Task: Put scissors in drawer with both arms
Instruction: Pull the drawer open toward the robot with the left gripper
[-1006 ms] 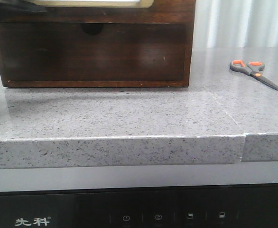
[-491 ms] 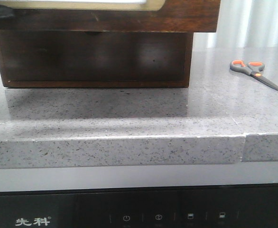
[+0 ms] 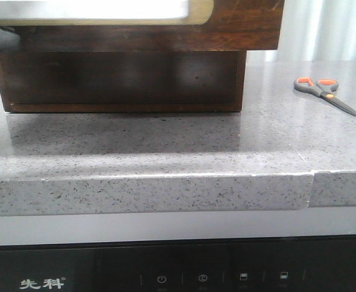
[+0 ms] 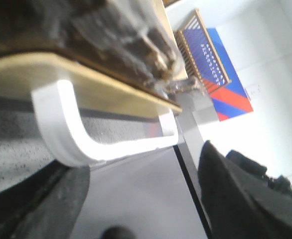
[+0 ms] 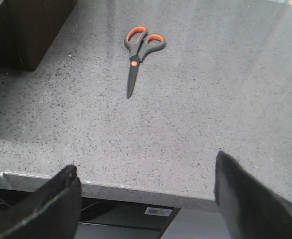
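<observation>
On the counter [image 3: 166, 146] lie scissors [image 3: 325, 92], outside the drawer [image 3: 239, 27]; right end effector [image 5: 146, 199] gapes; left end effector [image 4: 141, 199] likewise

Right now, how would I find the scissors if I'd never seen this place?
Look at the speckled grey stone countertop, to the right of the dark brown wooden cabinet. Lying flat and alone there are the small scissors with grey handles, blades closed. Bright orange inside the finger loops marks them out.

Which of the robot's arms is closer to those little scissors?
The right. Its open gripper hangs over the counter's front edge, facing the scissors. The left gripper is over at the drawer, far from them.
</observation>
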Tool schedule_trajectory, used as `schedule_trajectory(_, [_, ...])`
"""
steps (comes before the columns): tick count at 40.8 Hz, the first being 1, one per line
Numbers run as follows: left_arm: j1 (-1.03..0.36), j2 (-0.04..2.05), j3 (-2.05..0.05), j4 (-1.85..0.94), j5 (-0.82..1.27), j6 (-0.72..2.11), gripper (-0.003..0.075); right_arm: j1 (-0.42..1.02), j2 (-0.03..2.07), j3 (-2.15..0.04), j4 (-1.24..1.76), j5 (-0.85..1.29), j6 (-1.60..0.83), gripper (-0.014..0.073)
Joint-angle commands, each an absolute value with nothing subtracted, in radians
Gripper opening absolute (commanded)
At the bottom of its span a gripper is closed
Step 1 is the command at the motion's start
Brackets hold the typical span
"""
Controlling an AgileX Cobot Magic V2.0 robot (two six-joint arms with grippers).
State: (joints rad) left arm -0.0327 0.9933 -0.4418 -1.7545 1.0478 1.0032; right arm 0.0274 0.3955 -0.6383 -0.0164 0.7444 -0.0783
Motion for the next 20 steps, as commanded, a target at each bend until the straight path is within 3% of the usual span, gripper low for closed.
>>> schedule_trajectory(1, [-0.039, 0.975, -0.469, -1.768, 1.117, 1.011, 0.0491, 0.022, 0.412, -0.664, -0.028, 0.672, -0.083, 0.0573])
schedule_trajectory(11, [-0.039, 0.863, -0.446, -1.699, 1.158, 0.958, 0.0491, 0.022, 0.412, -0.664, -0.028, 0.672, -0.083, 0.0573])
schedule_trajectory(20, [-0.035, 0.698, -0.580, -1.301, 1.081, 0.704, 0.0491, 0.022, 0.412, -0.664, -0.028, 0.672, -0.083, 0.0573])
